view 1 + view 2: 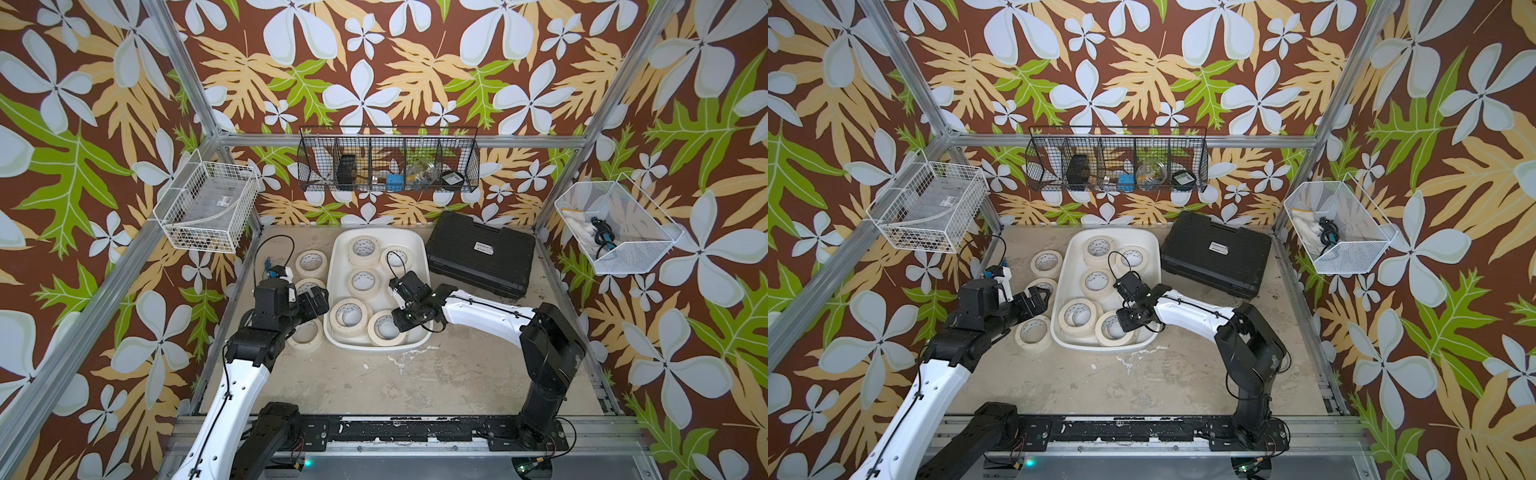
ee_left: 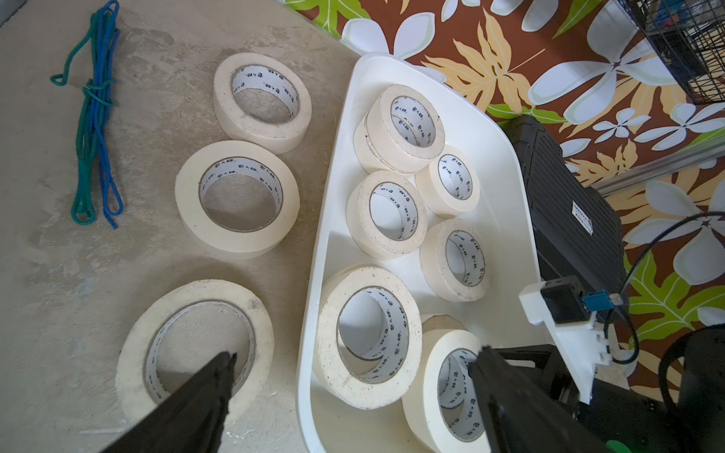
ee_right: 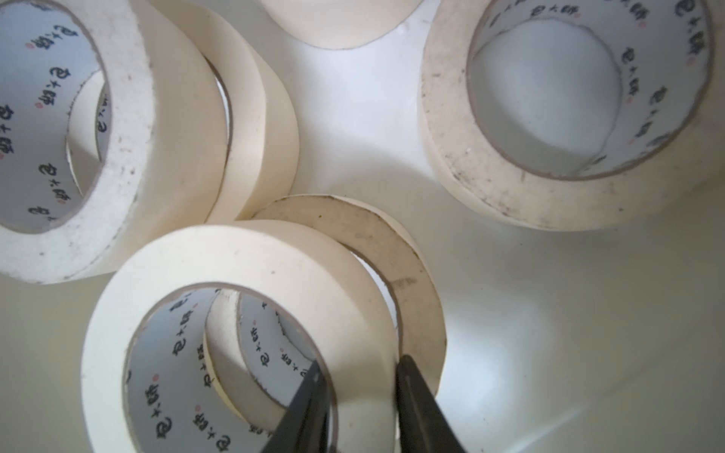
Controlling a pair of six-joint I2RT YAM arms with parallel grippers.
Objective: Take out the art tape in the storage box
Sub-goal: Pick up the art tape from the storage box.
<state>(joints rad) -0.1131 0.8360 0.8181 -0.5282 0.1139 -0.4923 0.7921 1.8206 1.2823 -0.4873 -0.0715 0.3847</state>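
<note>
Rolls of art tape [image 1: 351, 254] lie flat in the white storage box [image 1: 337, 266] at the back middle of the tabletop [image 1: 457, 374], some of them stacked. Three more rest on the tabletop just left of the box. The right end effector [image 3: 359, 362] is at the box's near end, clamped on one roll's wall, one finger inside the core and one outside. The left end effector [image 2: 357, 353] hangs above the box's left rim, jaws wide apart.

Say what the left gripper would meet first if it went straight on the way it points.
Probably the big tape roll just inside the white box; the box rim may come first, as depth is unclear.
</note>
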